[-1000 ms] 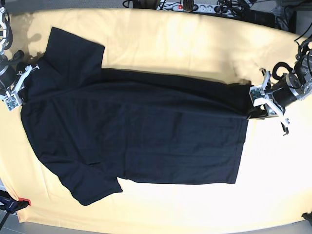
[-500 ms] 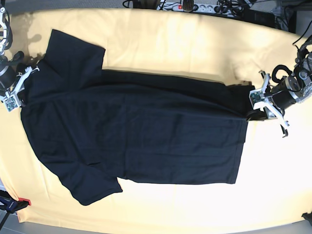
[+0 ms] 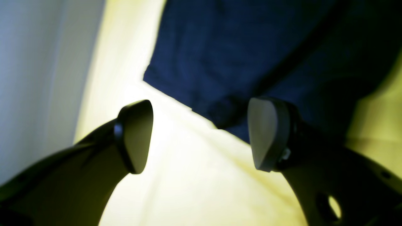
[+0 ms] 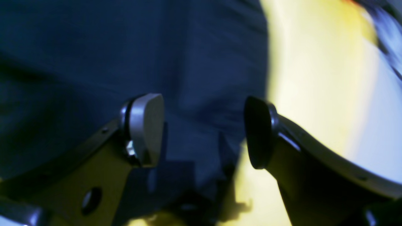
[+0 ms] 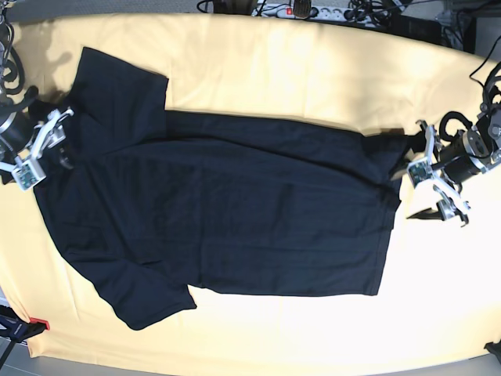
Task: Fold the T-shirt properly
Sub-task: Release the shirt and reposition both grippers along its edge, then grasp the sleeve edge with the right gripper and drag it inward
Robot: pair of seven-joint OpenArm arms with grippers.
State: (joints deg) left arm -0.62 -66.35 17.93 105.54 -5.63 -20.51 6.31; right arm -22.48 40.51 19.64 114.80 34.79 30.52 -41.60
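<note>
Base view shows the T-shirt (image 5: 227,211) spread flat across the middle of the yellow-covered table (image 5: 313,70), its neck end toward the table's left edge and its hem toward the right edge, one sleeve reaching toward the far left corner and the other toward the near edge. It looks partly folded, since the far long side lies as a straight doubled edge, though the second layer is hard to tell in so dark a cloth. Being thin, limp cotton, it should weigh little, sag wherever it is unsupported and drag or wrinkle on the cover rather than slide as one piece, so it probably wants two holds at once, at matching corners or along a seam where the cloth is thicker. At the hem end the left gripper (image 5: 430,182) stands with its jaws wide apart and nothing between them; its wrist view shows the hem corner lying on the cover just ahead of the pale fingertips (image 3: 267,131). At the neck end the right gripper (image 5: 41,147) is likewise spread wide and empty, poised over the shoulder edge of the cloth.
</note>
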